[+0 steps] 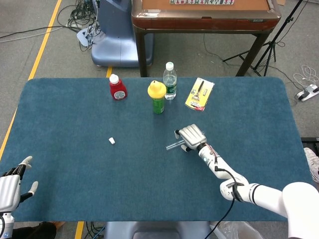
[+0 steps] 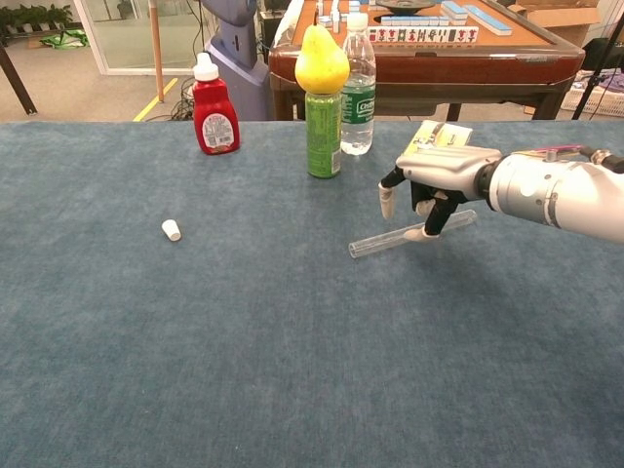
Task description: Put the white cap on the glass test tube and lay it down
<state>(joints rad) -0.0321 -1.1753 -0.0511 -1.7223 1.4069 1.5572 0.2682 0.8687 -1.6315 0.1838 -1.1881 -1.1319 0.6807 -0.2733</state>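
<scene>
Your blue counter (image 1: 75, 164) carries everything, with a red bottle (image 2: 214, 105), a green can (image 2: 323, 132) topped by a yellow pear and a water bottle (image 2: 359, 83) lined along the far side. Your right hand (image 2: 429, 183) hovers palm-down over the middle of the glass tube (image 2: 390, 238), its fingers (image 2: 387, 200) curled downward and apart, one tip touching or nearly touching the glass but nothing clamped. Your left hand (image 1: 12, 185) waits at the near left corner with its fingers spread, holding nothing. The tube lies flat near the counter's centre, and the white cap (image 2: 172, 230) sits well apart to its left. You look to be at the pickup step: next, close around the tube without rolling it away.
</scene>
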